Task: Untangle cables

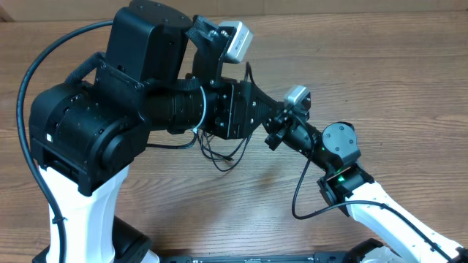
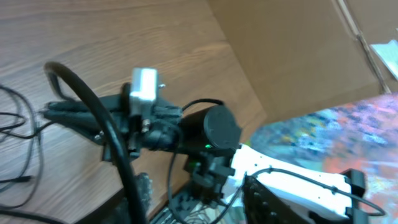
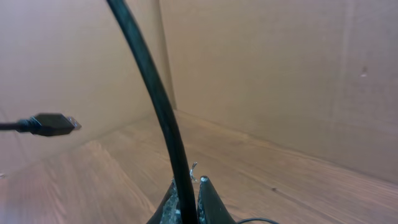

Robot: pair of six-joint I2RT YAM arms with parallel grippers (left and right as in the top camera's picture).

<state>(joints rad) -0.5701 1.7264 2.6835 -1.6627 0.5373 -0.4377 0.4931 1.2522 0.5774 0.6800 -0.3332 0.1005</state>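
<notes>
Wood-grain brown counter (image 1: 380, 73) under two robot arms, seen from above. Nearest the front edge, the left arm (image 1: 95, 139) stands on a white post and swells into a bulky black body covering much of the left half. The left arm's thick wire (image 1: 29, 80) arcs off its side. The right arm (image 1: 387, 219), white with black joints and a small green light, stretches from the lower right. The right arm's wire (image 1: 298, 197) loops on the counter beside it.

Farther in, the two tools meet near the middle. The right tool (image 3: 188, 190) has its fingertips pressed together, pinching a black cord (image 3: 163, 112) that runs up from between them and out of the top of its wrist view. Left of that cord, a USB plug (image 3: 53, 124) hangs in the air on a thin lead. The left tool (image 1: 252, 111) points toward the right one. Its fingers are partly spread.

Below the left tool, the cables (image 1: 223, 155) hang as thin black loops above the counter, with strands running up under the left arm. Farthest back stands a plain cardboard wall (image 3: 280, 74).
</notes>
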